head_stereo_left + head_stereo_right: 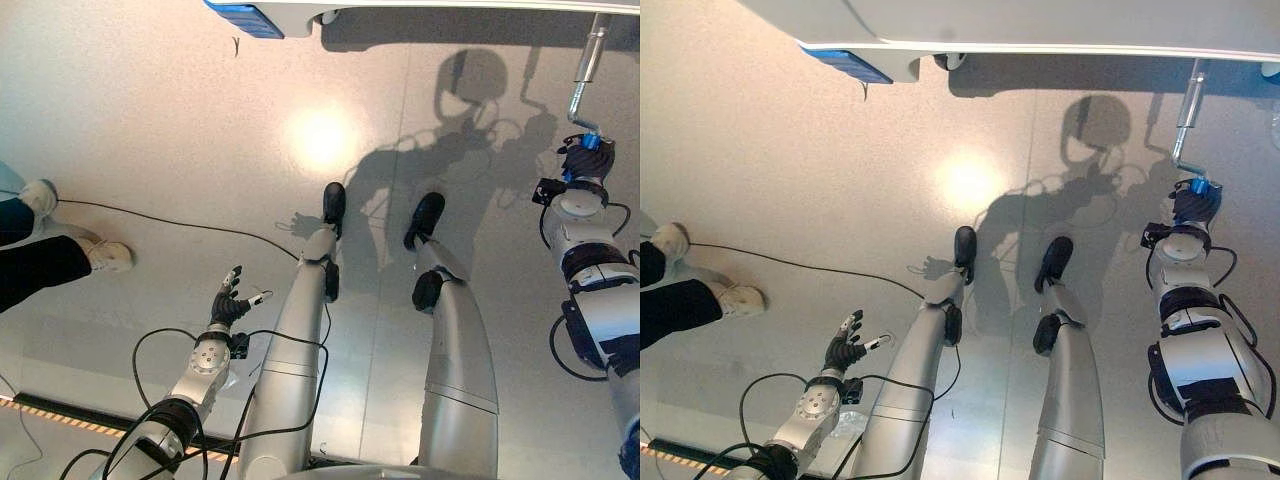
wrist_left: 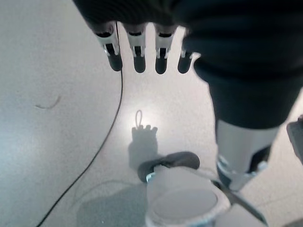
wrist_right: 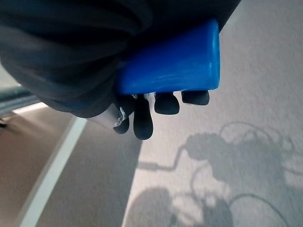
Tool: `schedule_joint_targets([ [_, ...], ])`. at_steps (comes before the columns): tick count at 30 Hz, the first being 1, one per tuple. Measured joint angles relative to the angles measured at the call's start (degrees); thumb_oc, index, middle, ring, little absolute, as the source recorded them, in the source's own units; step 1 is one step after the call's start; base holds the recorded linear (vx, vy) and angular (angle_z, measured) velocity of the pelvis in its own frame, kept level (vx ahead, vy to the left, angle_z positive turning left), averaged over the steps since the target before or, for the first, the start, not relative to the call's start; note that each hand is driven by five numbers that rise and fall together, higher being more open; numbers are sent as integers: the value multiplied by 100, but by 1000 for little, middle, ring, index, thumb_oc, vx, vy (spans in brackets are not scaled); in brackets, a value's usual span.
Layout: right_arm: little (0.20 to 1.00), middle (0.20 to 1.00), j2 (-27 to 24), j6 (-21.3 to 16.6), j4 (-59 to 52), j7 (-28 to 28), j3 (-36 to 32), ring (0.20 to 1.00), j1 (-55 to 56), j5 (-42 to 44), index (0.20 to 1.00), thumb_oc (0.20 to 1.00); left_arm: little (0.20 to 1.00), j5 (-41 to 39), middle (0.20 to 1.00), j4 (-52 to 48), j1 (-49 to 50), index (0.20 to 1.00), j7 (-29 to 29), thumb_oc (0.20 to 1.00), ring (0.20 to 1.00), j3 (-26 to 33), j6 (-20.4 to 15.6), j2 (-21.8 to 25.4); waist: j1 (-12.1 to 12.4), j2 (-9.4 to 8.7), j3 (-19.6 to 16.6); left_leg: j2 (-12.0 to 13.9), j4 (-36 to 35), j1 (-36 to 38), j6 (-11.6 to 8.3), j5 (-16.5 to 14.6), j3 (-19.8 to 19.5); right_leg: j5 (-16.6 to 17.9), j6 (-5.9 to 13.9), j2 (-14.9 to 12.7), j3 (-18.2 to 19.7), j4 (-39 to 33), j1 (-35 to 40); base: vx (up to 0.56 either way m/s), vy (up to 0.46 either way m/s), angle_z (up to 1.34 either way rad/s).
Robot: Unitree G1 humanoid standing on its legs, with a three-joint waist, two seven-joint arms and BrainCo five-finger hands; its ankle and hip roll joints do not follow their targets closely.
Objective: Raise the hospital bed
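At the far left of the head views, a person's legs (image 1: 40, 262) in dark trousers and white shoes are seen on the grey floor (image 1: 150, 130). A thin black cord (image 1: 180, 225) is laid across the floor beside the shoes. In the lower left, the left hand (image 1: 228, 303) is held out over the floor with its fingers (image 2: 137, 56) straight and apart, and nothing is held in it. Along the top edge, the white hospital bed (image 1: 1040, 25) is seen, with a blue part (image 1: 850, 65) under it at the upper left. At the upper right, a silver crank (image 1: 587, 70) is hung down from the bed, bent at the bottom. Its blue handle (image 3: 170, 66) is smooth and round. The right hand (image 1: 585, 160) is curled tight around that handle.
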Motion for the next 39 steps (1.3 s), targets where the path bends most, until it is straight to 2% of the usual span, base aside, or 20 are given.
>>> schedule_joint_targets([
  [1,200,200,-2,-3,-73,-38,0,200,44,-11,200,200,1000,-2,1000,2,-1,1000,7,1000,1000,4,0,6,-19,-6,0,-8,0,0,10,-2,2,3,8,-2,2,-11,3,0,0,0],
  [4,200,200,-11,-30,-1438,-333,-373,200,822,-87,200,200,1000,-55,1000,13,27,1000,64,1000,1000,161,-62,12,-90,-65,22,-16,-15,-5,58,-26,52,39,58,10,48,-82,7,-5,7,-5],
  [8,200,200,25,-78,-3872,-665,-1117,200,2245,-799,200,200,1000,-278,1000,23,160,1000,167,1000,1000,298,-157,86,-431,-178,41,-2,19,8,80,-102,56,53,88,36,59,-142,61,-4,15,-5],
  [10,200,200,200,-98,-4784,-729,-1178,200,2743,-999,200,200,1000,-286,1000,32,191,1000,191,1000,1000,362,-167,118,-538,-278,41,26,20,53,64,-131,58,53,85,70,64,-186,113,-5,17,-8],
  [13,200,200,474,-116,-5231,-736,-1192,200,2984,-1206,200,200,1000,-295,1000,38,198,1000,207,1000,1000,365,-218,140,-566,-373,31,75,3,166,39,-167,58,40,70,110,64,-244,240,-5,8,-4],
  [18,200,200,592,-107,-5833,-711,-1179,200,3284,-1164,200,200,1000,-439,1000,49,293,1000,217,1000,1000,358,-211,139,-570,-376,31,101,-19,175,10,-188,62,20,53,132,57,-258,241,0,0,0],
  [21,200,200,577,-108,-6577,-366,-927,200,3560,-537,200,200,1000,-449,1000,78,366,1000,216,1000,1000,361,-188,129,-609,-386,36,135,-54,194,-10,-202,56,19,45,174,47,-324,272,1,0,-2],
  [24,200,200,493,-108,-6872,-131,-681,200,3646,-116,200,200,1000,-452,1000,118,372,1000,212,1000,1000,348,-142,115,-625,-390,35,168,-76,251,-28,-219,55,11,34,209,44,-357,327,0,-5,-3],
  [28,200,200,302,-109,-7233,237,79,200,3554,860,200,200,1000,-506,1000,140,383,1000,207,1000,1000,347,-99,83,-622,-393,33,205,-125,411,-64,-242,53,-9,4,251,40,-397,478,0,-4,-2],
  [30,200,200,294,-110,-7262,343,261,200,3419,1065,200,200,1000,-506,1000,199,414,1000,203,1000,1000,355,-91,69,-579,-392,33,216,-146,434,-70,-245,53,-12,-1,262,36,-418,509,0,0,0],
  [32,200,200,270,-107,-7264,354,689,200,3155,1366,200,200,1000,-506,1000,316,423,1000,197,1000,1000,337,-34,63,-646,-403,35,225,-171,508,-79,-249,61,-19,-10,270,32,-432,563,0,0,0],
  [39,200,200,503,-107,-7114,343,1434,200,2576,1858,200,200,1000,-506,1000,470,427,1000,201,1000,1000,353,24,58,-615,-401,33,297,-185,570,-162,-272,51,-60,-78,342,36,-407,593,5,3,-3],
])
